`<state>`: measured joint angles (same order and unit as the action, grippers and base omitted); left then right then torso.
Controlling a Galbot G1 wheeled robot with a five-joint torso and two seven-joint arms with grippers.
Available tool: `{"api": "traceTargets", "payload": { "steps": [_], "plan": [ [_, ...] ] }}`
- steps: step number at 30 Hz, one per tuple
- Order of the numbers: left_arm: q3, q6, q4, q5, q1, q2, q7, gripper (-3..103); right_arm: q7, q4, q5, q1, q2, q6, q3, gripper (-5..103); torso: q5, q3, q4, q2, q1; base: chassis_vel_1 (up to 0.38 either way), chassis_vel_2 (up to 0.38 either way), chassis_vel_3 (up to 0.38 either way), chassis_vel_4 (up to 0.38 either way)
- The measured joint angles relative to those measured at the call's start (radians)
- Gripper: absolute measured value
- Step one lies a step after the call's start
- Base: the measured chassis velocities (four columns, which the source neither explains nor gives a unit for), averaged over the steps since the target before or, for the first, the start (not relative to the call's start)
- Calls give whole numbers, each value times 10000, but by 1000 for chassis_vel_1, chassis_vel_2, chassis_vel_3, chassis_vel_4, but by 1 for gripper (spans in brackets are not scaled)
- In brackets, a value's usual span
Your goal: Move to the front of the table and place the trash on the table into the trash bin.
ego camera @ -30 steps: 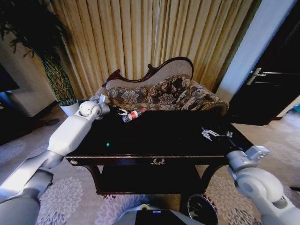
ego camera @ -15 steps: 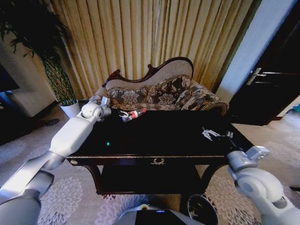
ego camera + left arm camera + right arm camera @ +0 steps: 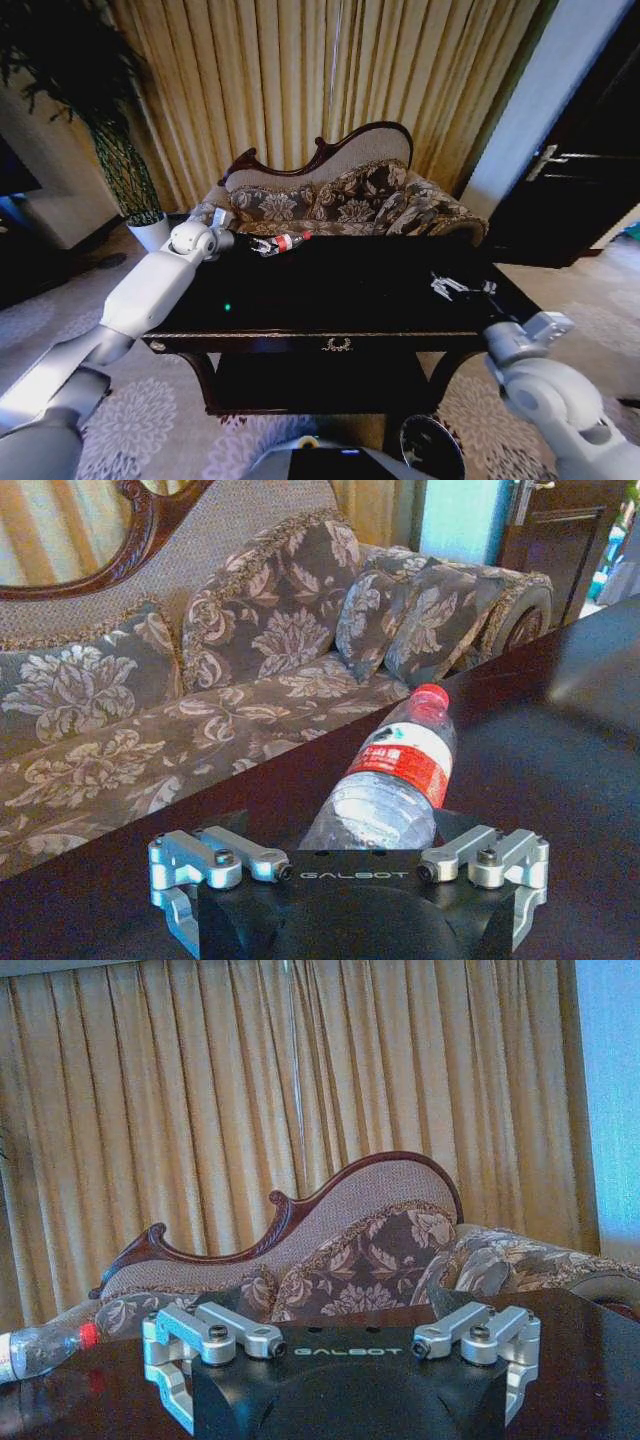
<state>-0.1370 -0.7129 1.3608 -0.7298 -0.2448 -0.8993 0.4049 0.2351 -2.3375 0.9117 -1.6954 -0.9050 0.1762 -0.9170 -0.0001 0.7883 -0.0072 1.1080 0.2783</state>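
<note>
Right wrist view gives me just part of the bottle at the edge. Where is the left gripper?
Observer: The left gripper is at the bottle's base end, at the far left of the table.
Operator: Any other trash?
Observer: No, just the right gripper over the table's right end.
Operator: And the bin?
Observer: The bin stands on the floor below the table's front edge, on the robot's right.

Place: a furnished living room | Shown by: carved-wood sofa with floral brown upholstery (image 3: 340, 195), floor-length gold pleated curtains (image 3: 300, 80), patterned grey carpet (image 3: 150, 420), tall potted plant (image 3: 100, 120), dark glossy wooden table (image 3: 340, 290)
</note>
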Motion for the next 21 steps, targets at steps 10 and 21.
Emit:
{"api": "traceTargets", "payload": {
  "steps": [10,21],
  "plan": [
    [-47,2,-345,57,223,89,207,100,1,-64,-43,-95,-12,-65,-32,100,0,0,0,-1,0,0,0,0,0],
    [-348,9,-453,615,550,8,693,100,1,-80,-186,-162,-138,-199,-2,100,1,0,-1,0,0,0,0,0,0]
  ]
}}
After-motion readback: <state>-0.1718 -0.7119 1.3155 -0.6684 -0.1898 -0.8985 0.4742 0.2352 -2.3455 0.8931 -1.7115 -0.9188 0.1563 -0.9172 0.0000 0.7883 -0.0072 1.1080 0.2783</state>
